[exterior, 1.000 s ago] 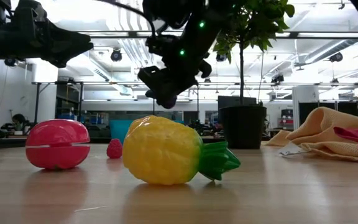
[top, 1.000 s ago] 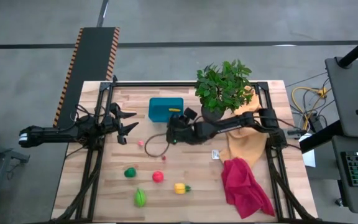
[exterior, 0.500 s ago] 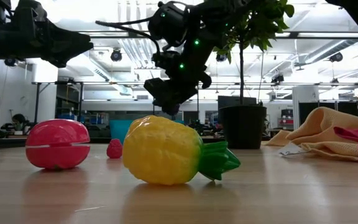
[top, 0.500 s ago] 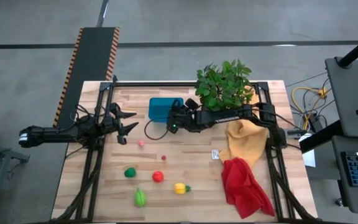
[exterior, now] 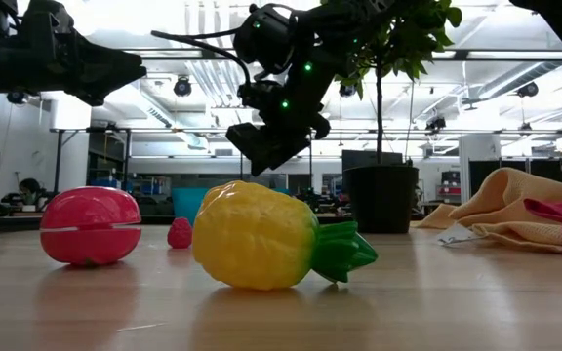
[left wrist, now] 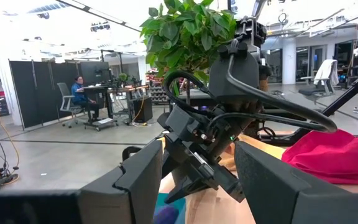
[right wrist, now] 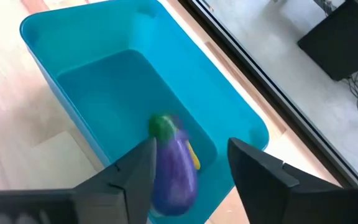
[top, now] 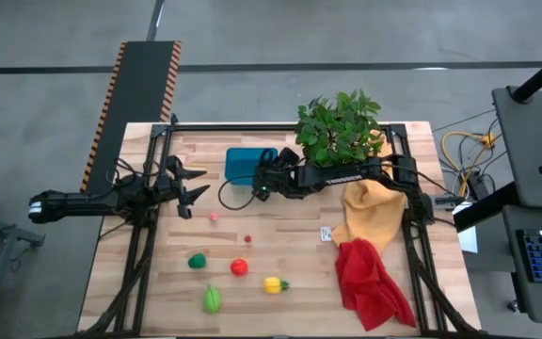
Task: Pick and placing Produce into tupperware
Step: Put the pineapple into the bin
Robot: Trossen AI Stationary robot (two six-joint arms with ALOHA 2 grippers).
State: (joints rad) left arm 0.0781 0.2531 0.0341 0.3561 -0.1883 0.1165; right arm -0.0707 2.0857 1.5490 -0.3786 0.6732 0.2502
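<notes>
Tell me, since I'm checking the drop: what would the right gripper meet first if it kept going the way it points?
Probably the purple eggplant between the right gripper's open fingers, then the floor of the teal tupperware below it.

Right pincer [right wrist: 188, 165] open, left [left wrist: 191, 180] parted.

**Plastic gloss on bare wood**

The table [top: 280, 254] is pale, matt planked wood. The tupperware [right wrist: 92, 74] is smooth teal plastic; the purple eggplant [right wrist: 174, 167] inside looks glossy. At the table's 4 o'clock, a red cloth [top: 370, 282] lies soft and crumpled. The yellow pineapple [exterior: 257, 237] is shiny plastic.
</notes>
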